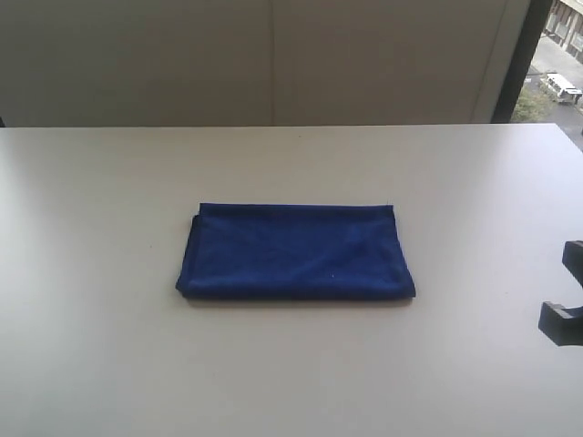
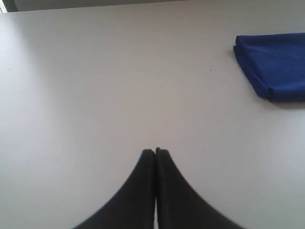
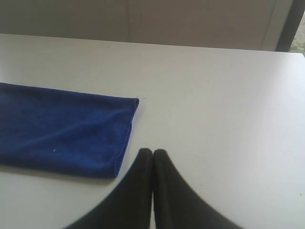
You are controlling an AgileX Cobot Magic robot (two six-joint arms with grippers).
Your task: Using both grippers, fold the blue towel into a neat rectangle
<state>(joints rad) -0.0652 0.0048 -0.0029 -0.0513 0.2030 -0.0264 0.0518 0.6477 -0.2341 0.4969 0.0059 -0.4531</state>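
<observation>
Blue towel (image 1: 296, 252) folded on white table (image 1: 109, 364), pale wall (image 1: 273, 55) behind, window (image 1: 560, 55) far right

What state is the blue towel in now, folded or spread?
Folded. The blue towel lies flat on the table as a compact rectangle, and the left wrist view shows stacked layers at its corner.

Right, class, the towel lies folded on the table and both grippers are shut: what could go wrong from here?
The right gripper hangs beside one end of the blue towel; a sideways sweep could drag the layers askew. It and the left gripper are shut, so any tidy-up would push, not pinch. One towel end looks rounded, so the fold may spring open.
</observation>
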